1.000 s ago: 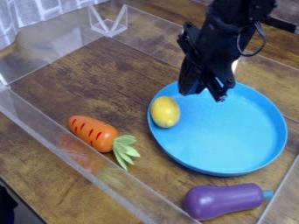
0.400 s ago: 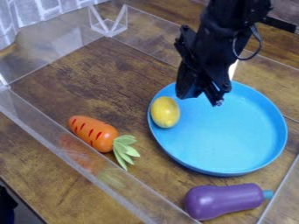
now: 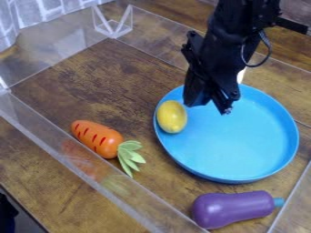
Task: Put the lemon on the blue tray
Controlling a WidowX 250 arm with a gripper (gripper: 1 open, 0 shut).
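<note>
The lemon [image 3: 173, 116], a small yellow oval, lies on the left edge of the blue tray [image 3: 249, 141], inside its rim. My black gripper [image 3: 209, 100] hangs just right of the lemon, over the tray's back left part, pointing steeply down. Its fingers are slightly apart and hold nothing, and a small gap separates them from the lemon.
An orange carrot [image 3: 100, 139] with green leaves lies left of the tray on the wooden table. A purple eggplant [image 3: 231, 208] lies at the tray's front. Clear plastic walls [image 3: 49, 136] fence the area, and a clear stand [image 3: 115, 20] sits at the back left.
</note>
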